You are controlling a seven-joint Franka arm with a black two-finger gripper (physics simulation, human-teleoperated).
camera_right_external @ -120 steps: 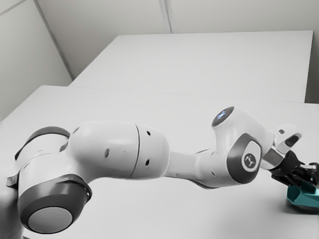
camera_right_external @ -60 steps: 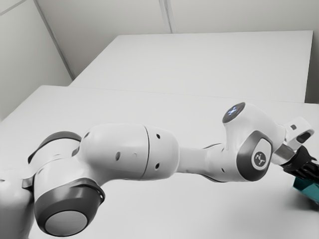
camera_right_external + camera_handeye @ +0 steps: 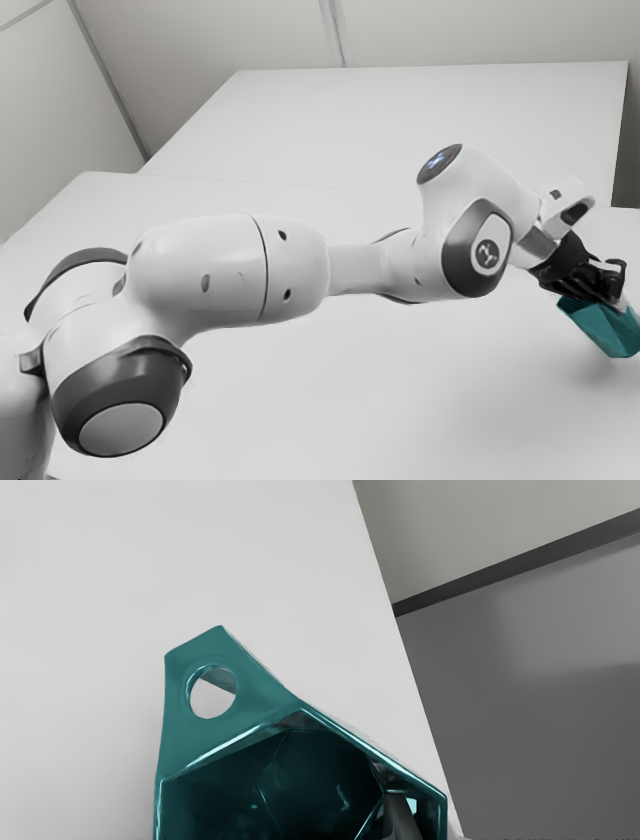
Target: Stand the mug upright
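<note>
Pale grey walls (image 3: 480, 30) close off the room, with a second white tabletop (image 3: 400, 120) stretching out well beyond the mug, and in front of it the smooth white desk (image 3: 400, 430) that runs on beneath the mug. And there's the star of the show: a teal, glossy, many-sided mug (image 3: 602, 325), tilted and up off the desk, a soft shadow on the white just below it!

Reaching toward that mug from the exterior view's left comes the white and dark grey jointed arm (image 3: 300, 270), ending in a black two-finger gripper (image 3: 603, 284) right at the mug's upper side. The jaws are clamped on the mug, bearing it clear of the surface.

Over to the wrist view, and what a look into the mug: its open mouth faces the hand's camera, dark and faceted within, and one of the jaws reaches inside, close by the wall. Out from the mug's rim juts the flat teal handle (image 3: 255, 690), pierced by a rounded hole, with white desk visible through it. Past the desk's edge, well apart from the mug, lie a dark grey surface (image 3: 525, 705) and a nearly black strip (image 3: 515, 567) along it. Not upright at this instant: the mug leans!
</note>
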